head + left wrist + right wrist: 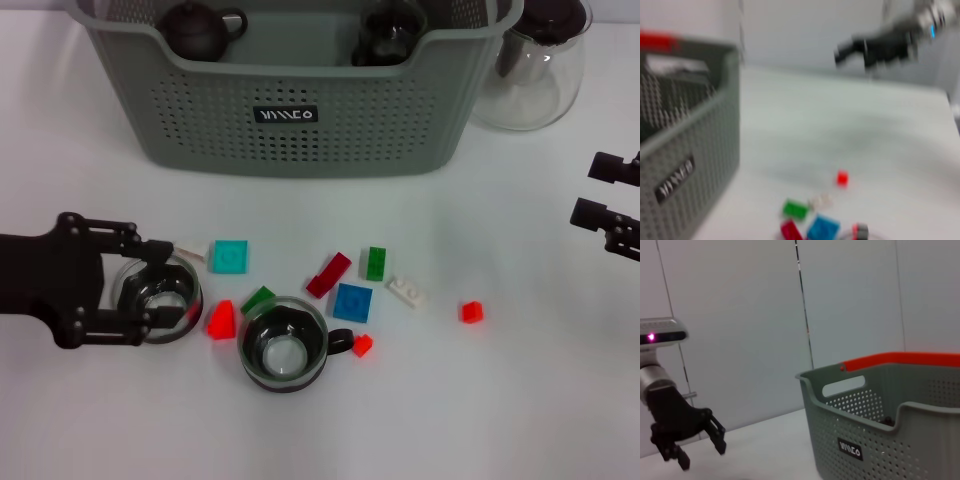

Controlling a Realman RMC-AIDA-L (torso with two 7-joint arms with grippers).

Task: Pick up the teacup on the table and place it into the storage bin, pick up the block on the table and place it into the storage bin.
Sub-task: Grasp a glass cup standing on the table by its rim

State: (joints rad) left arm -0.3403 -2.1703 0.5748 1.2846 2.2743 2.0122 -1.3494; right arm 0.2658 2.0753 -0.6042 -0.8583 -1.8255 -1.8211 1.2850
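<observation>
One teacup (157, 297) is below the open left gripper (150, 292), storage bin (300, 130) behind it and a little to the right; right gripper (605, 195) is parked open, far right.

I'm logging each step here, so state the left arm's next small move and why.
Probably lower the open jaws: the left gripper is still above the left teacup on the table, with its jaws not yet around the rim. Then close and lift toward the storage bin. The right gripper idles at the right.

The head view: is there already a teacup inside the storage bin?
Yes. In the storage bin a dark teapot and a teacup show; the other two teacups stand on the table.
</observation>
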